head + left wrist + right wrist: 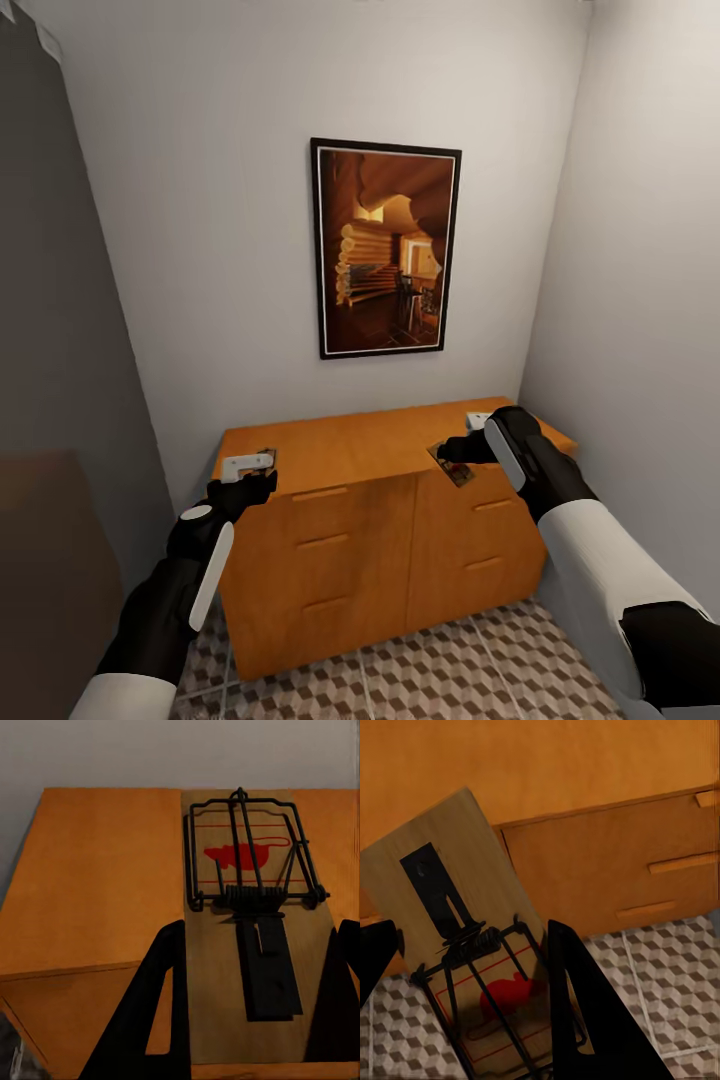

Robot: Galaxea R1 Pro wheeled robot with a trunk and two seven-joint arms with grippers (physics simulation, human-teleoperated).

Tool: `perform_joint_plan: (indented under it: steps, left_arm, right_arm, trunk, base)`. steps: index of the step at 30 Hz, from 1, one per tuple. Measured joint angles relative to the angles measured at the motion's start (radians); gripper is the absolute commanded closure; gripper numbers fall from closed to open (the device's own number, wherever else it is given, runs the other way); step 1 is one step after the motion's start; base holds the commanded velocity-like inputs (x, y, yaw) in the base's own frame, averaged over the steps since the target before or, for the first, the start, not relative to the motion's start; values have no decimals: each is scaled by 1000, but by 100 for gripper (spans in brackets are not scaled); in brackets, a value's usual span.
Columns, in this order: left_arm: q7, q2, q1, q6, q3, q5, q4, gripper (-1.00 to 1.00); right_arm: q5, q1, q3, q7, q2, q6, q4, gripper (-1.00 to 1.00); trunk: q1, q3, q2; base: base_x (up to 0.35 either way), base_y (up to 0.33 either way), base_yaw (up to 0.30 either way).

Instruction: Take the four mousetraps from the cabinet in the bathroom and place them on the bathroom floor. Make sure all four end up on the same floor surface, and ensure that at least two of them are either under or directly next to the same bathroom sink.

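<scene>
The cabinet (380, 520) stands against the back wall, under a framed picture (385, 250), with the patterned floor (450, 670) in front of it. All positions below are given relative to this cabinet.

Left gripper (252, 482): it sits at the cabinet's front edge, near the top's left end. In the left wrist view its two dark fingers (150, 1012) stand on either side of a mousetrap (255, 937), closed against the board's long edges. The board lies level over the cabinet top, with its wire frame and red mouse print pointing toward the wall. In the head view a pale flat piece shows at this gripper; what it is cannot be told.

Right gripper (452, 452): it is at the cabinet's front edge, right of centre. It is clamped on a second mousetrap (452, 464), which is tilted and hangs past the front edge, off the top. In the right wrist view this trap (472, 945) sits between the fingers (585, 1020), with the drawer fronts and floor tiles behind it.

The small pale item (477, 421) seen near the cabinet top's right end is part of the right gripper itself.

Three drawer fronts with slim handles show on each half of the cabinet face, all shut.
</scene>
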Motion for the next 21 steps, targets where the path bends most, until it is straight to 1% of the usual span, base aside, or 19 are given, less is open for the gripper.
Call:
perform_joint_plan:
  steps: [21]
  left_arm:
    - [0,1,0,0,1,0,-6,100]
  right_arm:
    - [-1,0,0,2,1,0,0,100]
  trunk:
    - [0,0,0]
  base:
    - [-286,-177,1]
